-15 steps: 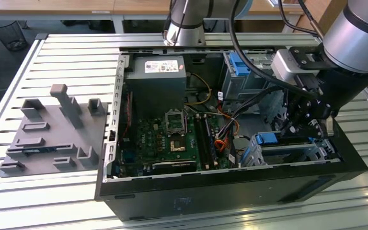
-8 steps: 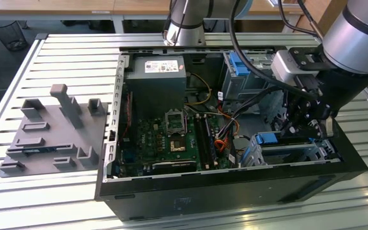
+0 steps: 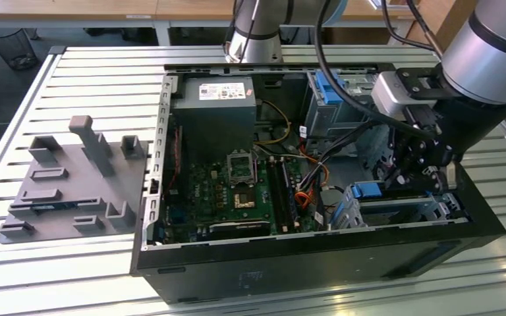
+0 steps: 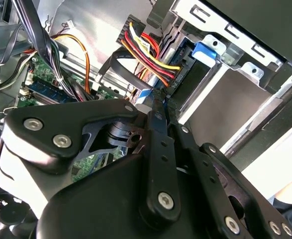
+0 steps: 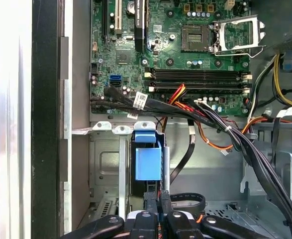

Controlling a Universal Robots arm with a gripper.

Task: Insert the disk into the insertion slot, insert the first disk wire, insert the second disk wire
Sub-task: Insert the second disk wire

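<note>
An open computer case (image 3: 323,257) is seen lying on a slatted metal surface (image 3: 86,72), with the green motherboard (image 3: 235,184) exposed inside it. The gripper (image 3: 416,181) is lowered into the case at the exterior view's right, above the low silver drive cage (image 3: 402,210) near the case's front corner. The disk (image 5: 148,162) in its blue carrier is seated in that cage, its blue end shown in the first wrist view just beyond the fingertips. In the second wrist view the black fingers (image 4: 158,144) are brought close together, their tips pinched on a black connector (image 4: 158,94) at the end of a bundle of red, yellow and black wires (image 4: 146,52), pressed against the edge of the disk beside the blue tab (image 4: 205,50). A flat black cable (image 5: 185,154) is seen hanging close beside the disk in the first wrist view. A taller grey cage with a blue bracket (image 3: 328,92) stands further back in the case. A grey fixture plate (image 3: 68,184) lies on the surface at the exterior view's left, well apart from the case.
</note>
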